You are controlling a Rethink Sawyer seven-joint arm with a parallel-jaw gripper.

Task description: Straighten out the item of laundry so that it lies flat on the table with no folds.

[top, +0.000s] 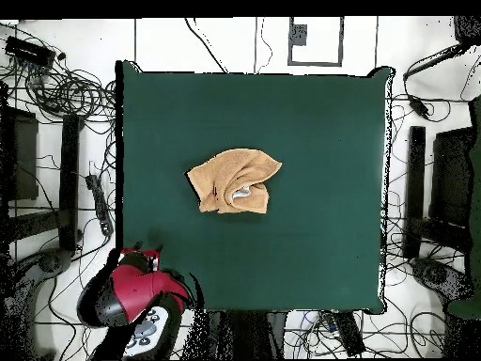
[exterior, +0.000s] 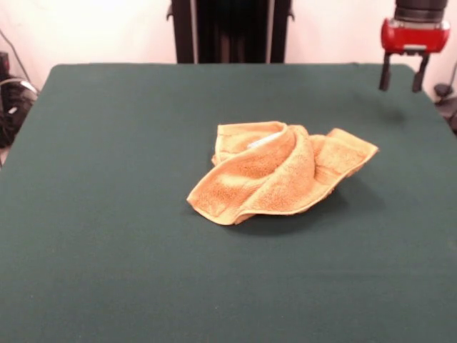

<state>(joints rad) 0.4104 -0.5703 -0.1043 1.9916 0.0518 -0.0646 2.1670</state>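
Note:
The golden-orange towel lies crumpled near the middle of the dark green table, with a thick fold twisted across its middle and corners sticking out left and right. It also shows in the overhead view as a bunched heap on the table. My gripper hangs in the air above the table's far right corner in the front view, well away from the towel. Its two black fingers point down, stand apart and hold nothing. In the overhead view the red arm head sits at the table's lower left corner.
The robot's black pedestal stands behind the table's far edge. Cables and equipment lie on the floor around the table. Dark gear sits off the table's left side in the front view.

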